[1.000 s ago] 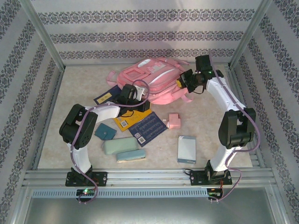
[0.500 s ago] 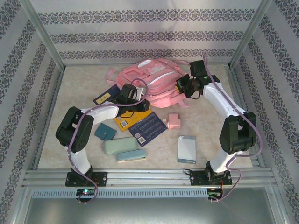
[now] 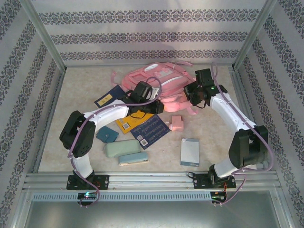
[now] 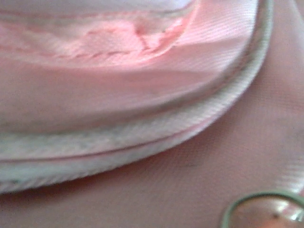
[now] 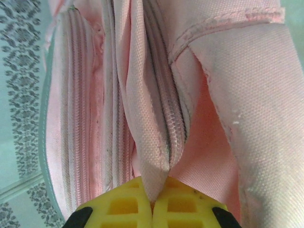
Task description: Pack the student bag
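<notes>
Two arms reach to the far middle of the desk (image 3: 80, 80), where the student bag (image 3: 159, 80) lies flat, pink, with its straps spread toward the far and right sides.

The right tool (image 5: 152, 195) comes in at the bag's right end. Its wrist view shows the two yellow pads pressed together with a fold of pink fabric pinched between them; a zip line runs up that fold, and more zips and seams lie side by side to its left. From above, this tool (image 3: 191, 92) sits against the bag's right edge.

The left tool (image 3: 153, 102) is at the bag's near edge, over the pink fabric. Its wrist camera is very close to the bag, showing a curved pale piping (image 4: 142, 137) between pink panels and a small rounded shiny piece with a greenish rim (image 4: 266, 211) at the lower right corner. No fingers show there, so I cannot tell how far this tool is open or whether it grips anything.

Other items lie on the desk nearer than the bag:
- a dark blue booklet (image 3: 107, 98) at the left;
- a yellow book (image 3: 127, 123), partly under a blue notebook (image 3: 152, 130);
- a small pink object (image 3: 177, 123), just right of the notebook;
- a teal pouch (image 3: 107, 134);
- a pale green case (image 3: 122, 148), with a second long case (image 3: 133, 159) just nearer;
- a grey-blue booklet (image 3: 190, 152), near right and apart from the rest.
</notes>
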You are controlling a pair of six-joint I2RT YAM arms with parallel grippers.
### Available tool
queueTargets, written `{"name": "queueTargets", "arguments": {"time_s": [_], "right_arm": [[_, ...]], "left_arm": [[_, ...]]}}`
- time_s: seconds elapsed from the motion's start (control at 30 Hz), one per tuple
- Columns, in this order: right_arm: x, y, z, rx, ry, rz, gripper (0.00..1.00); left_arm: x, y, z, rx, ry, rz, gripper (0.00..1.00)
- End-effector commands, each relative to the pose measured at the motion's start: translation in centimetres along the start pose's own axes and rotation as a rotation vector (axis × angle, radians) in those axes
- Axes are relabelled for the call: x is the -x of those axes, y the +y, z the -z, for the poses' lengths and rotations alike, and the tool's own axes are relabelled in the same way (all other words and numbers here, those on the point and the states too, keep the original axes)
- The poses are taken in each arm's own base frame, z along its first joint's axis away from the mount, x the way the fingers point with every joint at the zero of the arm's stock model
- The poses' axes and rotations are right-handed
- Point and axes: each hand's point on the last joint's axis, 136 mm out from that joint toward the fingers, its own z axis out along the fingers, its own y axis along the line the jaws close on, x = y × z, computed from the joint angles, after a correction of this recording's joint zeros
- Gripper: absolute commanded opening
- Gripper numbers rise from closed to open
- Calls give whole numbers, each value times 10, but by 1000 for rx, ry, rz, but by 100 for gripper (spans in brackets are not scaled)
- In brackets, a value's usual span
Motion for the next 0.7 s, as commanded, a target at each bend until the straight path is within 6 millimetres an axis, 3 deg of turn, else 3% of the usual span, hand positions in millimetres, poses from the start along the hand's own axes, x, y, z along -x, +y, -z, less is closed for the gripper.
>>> {"name": "queueTargets", "arguments": {"time_s": [0.0,0.23,0.5,0.67], "right_arm": [[11,-2,5,10,-76,-20,0],[5,-10,1,9,-70,8,0],[14,-30,25,5,-121,67,0],[-5,-42,29,-2,-83,116,0]], "left_arm": [[13,-43,4,-105,-1,-5,6],[-4,-58,-5,-97,124,-8,8],[10,-20,-11,33,147,18,8],[38,-3,-11,65,109,47,6]]}}
